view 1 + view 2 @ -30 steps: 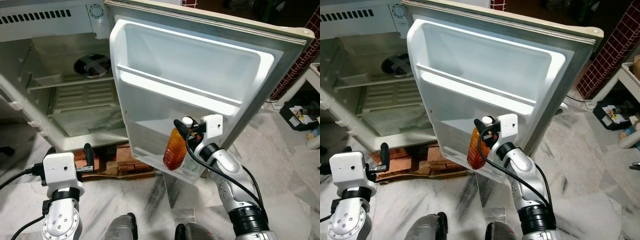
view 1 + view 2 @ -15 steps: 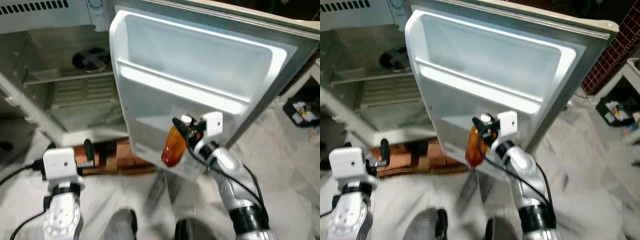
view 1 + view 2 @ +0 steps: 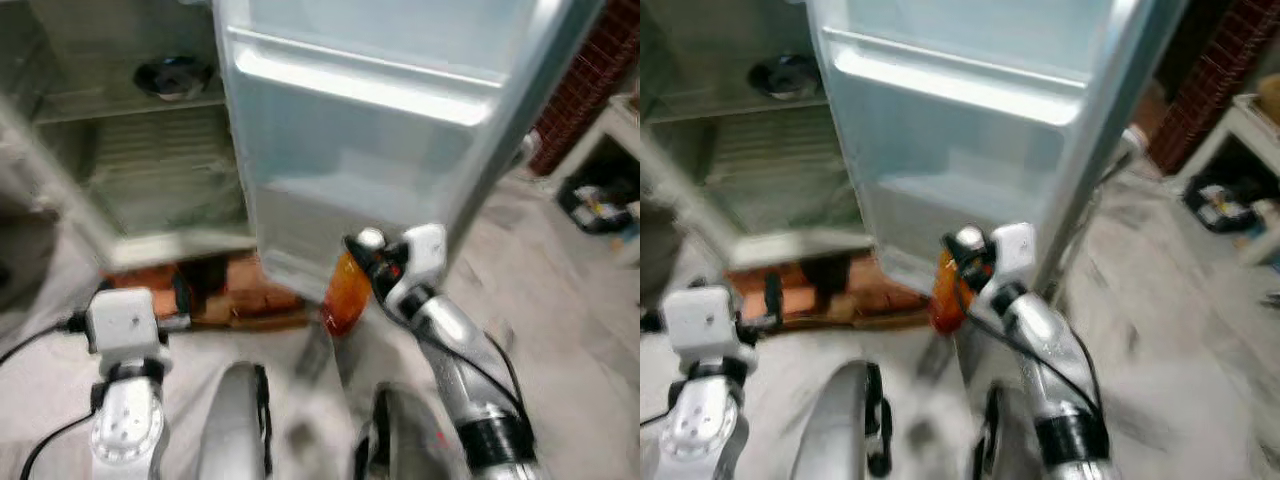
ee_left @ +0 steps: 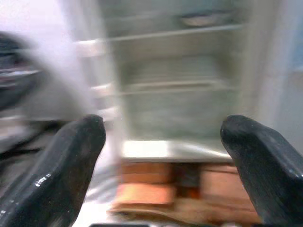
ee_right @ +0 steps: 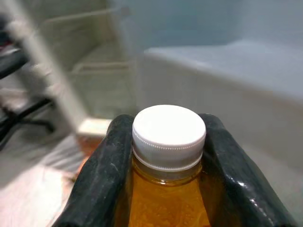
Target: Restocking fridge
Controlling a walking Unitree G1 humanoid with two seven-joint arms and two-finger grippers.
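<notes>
The right hand is clamped on the neck of the orange bottle, carrying it just below the fridge door's lowest shelf. Next it needs lifting over that rim. The left hand, fingers apart, hangs idle.

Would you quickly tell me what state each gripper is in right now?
Left gripper: open, holding nothing.
Right gripper: shut on the orange bottle, gripping its neck just below the white cap.
</notes>
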